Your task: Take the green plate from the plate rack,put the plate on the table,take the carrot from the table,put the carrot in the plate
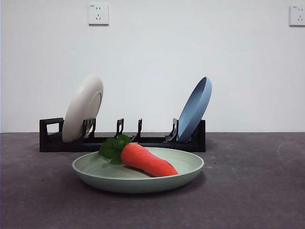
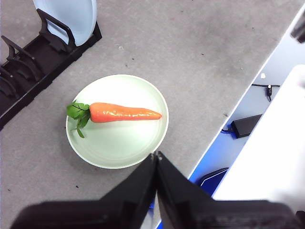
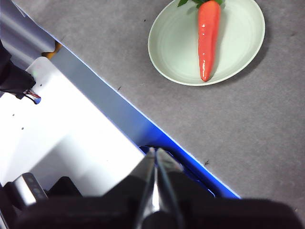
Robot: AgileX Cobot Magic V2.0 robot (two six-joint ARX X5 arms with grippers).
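The green plate [image 1: 138, 171] lies flat on the dark grey table [image 1: 252, 191], in front of the black plate rack [image 1: 122, 138]. The carrot [image 1: 147, 160] lies inside the plate, leaves toward the rack. The left wrist view shows the plate [image 2: 116, 138] and carrot [image 2: 125, 112] from above, with my left gripper [image 2: 156, 155] shut, empty and raised beside the plate's rim. My right gripper [image 3: 155, 152] is shut too, holding nothing, back over the table's edge and away from the plate [image 3: 171, 43] and carrot [image 3: 208, 38]. Neither arm shows in the front view.
A cream-white plate [image 1: 83, 108] stands in the rack's left end and a blue plate [image 1: 194, 109] in its right end. The table's edge [image 2: 228, 119] runs close beside the green plate, with a black power brick [image 2: 245, 125] beyond it.
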